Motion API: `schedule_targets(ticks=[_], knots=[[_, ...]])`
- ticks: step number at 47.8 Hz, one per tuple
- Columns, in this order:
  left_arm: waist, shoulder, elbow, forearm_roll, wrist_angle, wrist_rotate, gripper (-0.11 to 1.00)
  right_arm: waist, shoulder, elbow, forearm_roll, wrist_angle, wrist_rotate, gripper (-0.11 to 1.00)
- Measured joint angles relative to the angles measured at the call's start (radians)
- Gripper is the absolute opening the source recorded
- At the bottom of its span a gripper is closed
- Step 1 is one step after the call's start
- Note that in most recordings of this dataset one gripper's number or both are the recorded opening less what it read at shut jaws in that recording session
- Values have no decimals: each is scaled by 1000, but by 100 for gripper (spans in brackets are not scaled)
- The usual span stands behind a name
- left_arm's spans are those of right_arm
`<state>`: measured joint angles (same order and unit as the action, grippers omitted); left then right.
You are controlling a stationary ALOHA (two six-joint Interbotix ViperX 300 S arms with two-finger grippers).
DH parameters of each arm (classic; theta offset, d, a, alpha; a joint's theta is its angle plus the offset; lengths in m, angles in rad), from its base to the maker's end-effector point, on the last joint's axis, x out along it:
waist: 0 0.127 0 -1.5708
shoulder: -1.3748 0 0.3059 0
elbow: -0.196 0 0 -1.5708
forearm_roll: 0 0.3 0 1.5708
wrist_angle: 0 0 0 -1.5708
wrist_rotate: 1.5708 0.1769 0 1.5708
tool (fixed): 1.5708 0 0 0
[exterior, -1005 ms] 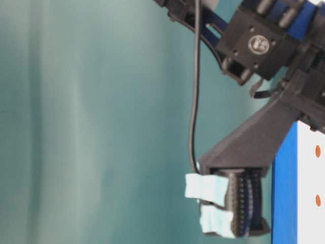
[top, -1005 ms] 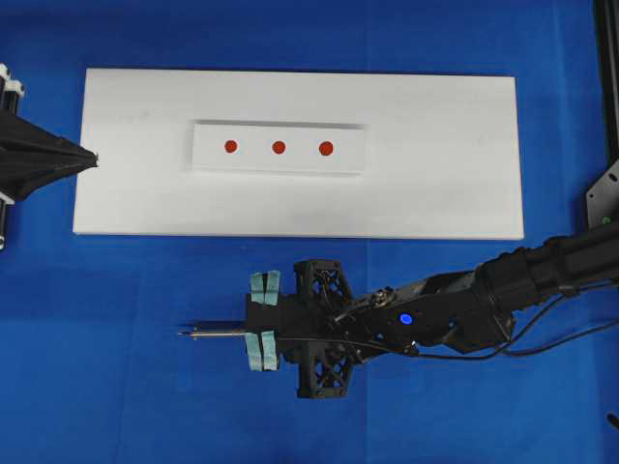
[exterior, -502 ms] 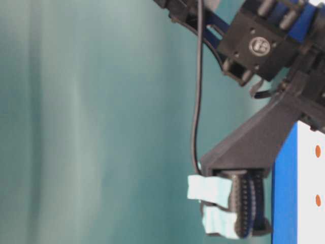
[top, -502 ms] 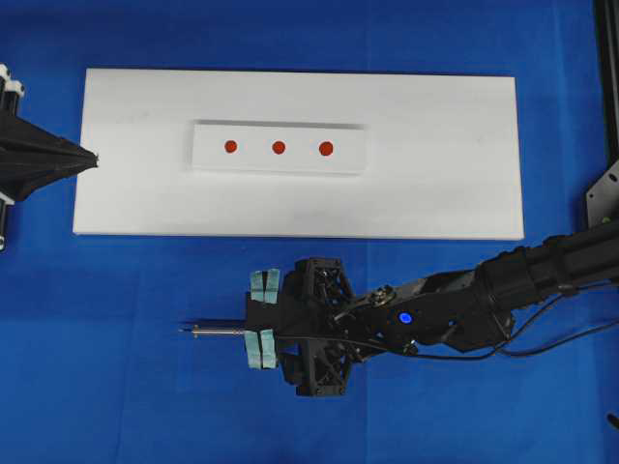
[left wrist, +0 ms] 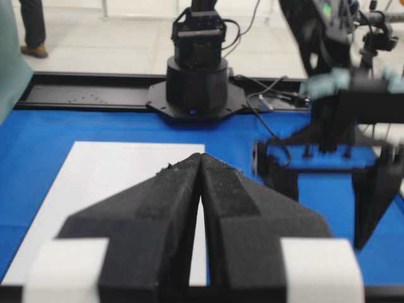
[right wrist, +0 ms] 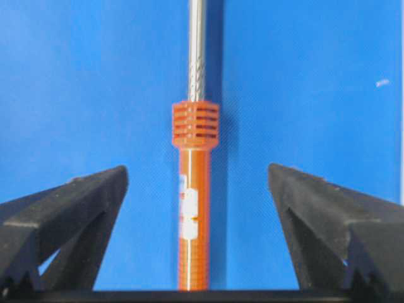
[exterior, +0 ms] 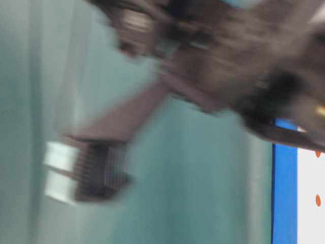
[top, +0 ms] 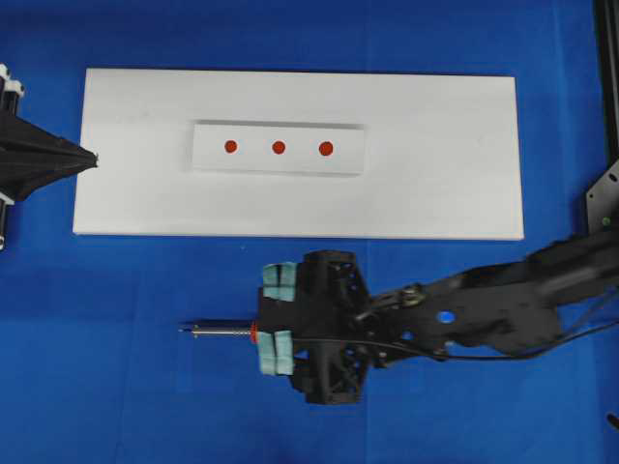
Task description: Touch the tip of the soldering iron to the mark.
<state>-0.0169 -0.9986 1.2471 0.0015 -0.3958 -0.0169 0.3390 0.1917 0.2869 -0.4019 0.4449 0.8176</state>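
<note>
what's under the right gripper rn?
The soldering iron lies on the blue mat between the open right gripper's fingers, untouched. Its rear end and part of its cord are hidden.

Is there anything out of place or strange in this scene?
Yes. The soldering iron lies flat on the blue table, apart from the white board bearing the mark. The right tool is wide open above its orange handle, gripping nothing. Nothing looks spilled or damaged.

Slim soldering iron with silver shaft and red-orange ribbed handle (right wrist: 192,214) lying flat on blue cloth, well apart from the middle small round red dot (top: 279,147), tip pointing left.
</note>
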Motion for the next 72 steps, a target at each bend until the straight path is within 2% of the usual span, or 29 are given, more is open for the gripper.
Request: schedule_targets(ticks=[10,16,21,25,30,35,42,53,62,72], knots=[[0,-2,0,0,0,0,0,8,-86,0,-2,133,0,91],[-2,-2,0,-2,2,0,0,0,-91,0,-15,146,-2,91],[-2,-2,0,-2,0,0,0,-25,-94,6,-49,147,-2,91],[-2,-2,0,0,2,0,0,-71,-104,17,-69,149,-12,91],[-2,-2,0,0,2,0,0,-147,-123,41,-78,149,-58,91],[0,-2,0,0,2,0,0,-236,-146,71,-77,130,-118,91],[0,-2,0,0,5,0,0,-344,-173,103,-77,81,-163,91],[-2,-2,0,-2,8,0,0,-410,-222,153,-77,21,-183,91],[-2,-3,-2,0,8,0,0,-408,-368,249,-77,14,-187,90],[0,-2,0,-2,8,0,0,-416,-620,426,-77,-25,-183,90]])
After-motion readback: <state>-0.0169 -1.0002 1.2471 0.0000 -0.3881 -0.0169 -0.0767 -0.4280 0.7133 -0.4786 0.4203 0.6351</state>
